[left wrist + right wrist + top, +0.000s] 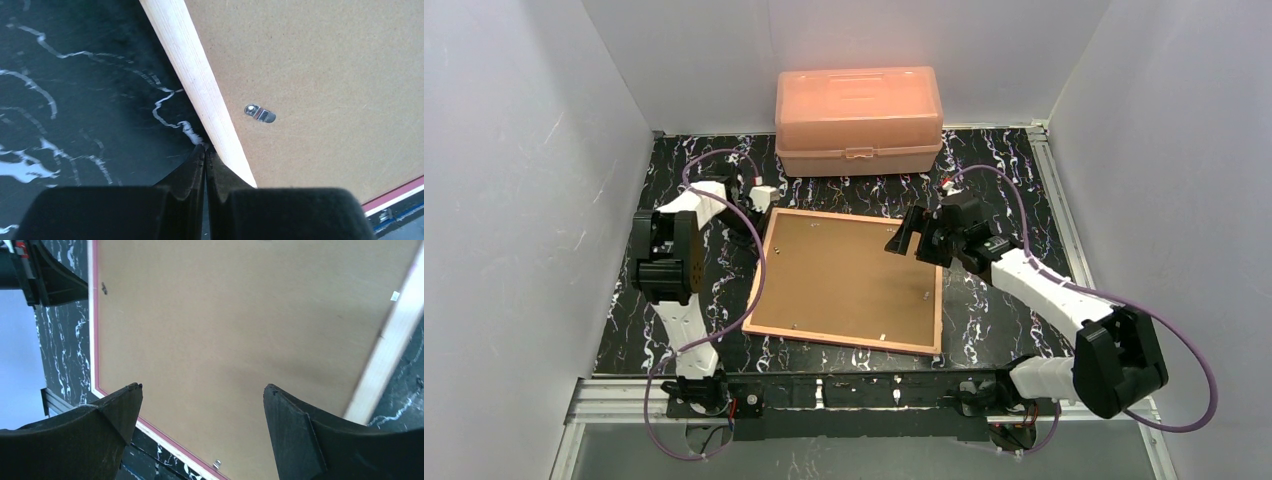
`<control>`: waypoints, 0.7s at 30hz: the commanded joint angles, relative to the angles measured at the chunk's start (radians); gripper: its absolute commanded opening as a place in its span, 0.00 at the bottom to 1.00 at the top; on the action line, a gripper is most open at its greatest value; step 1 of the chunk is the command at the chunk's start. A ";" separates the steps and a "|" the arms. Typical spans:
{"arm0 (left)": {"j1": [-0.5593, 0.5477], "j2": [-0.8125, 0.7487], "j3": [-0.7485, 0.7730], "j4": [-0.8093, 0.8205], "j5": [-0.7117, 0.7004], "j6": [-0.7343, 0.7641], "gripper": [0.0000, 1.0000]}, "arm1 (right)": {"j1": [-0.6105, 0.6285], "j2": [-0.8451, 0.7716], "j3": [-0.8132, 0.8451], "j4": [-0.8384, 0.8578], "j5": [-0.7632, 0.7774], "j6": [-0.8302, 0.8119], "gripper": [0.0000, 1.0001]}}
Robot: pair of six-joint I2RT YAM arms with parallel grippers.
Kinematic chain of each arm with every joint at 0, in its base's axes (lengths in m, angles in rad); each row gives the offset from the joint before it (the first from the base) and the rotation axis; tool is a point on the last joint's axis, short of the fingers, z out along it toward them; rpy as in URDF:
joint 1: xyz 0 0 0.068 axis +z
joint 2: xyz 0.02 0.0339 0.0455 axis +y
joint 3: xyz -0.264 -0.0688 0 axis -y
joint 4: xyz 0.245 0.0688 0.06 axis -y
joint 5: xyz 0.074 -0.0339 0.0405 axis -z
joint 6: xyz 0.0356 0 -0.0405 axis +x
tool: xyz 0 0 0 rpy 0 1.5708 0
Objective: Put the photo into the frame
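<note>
Black white-veined tabletop between white walls bears the frame.

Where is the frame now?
In the top view the frame lies back-up in the middle of the table, in front of the salmon-pink box; the shut left gripper is at its left edge, the open right gripper above its right side.
</note>
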 commanded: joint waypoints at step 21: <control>0.037 -0.015 0.031 -0.132 0.233 -0.105 0.18 | 0.269 0.628 0.425 0.405 -0.092 0.054 0.91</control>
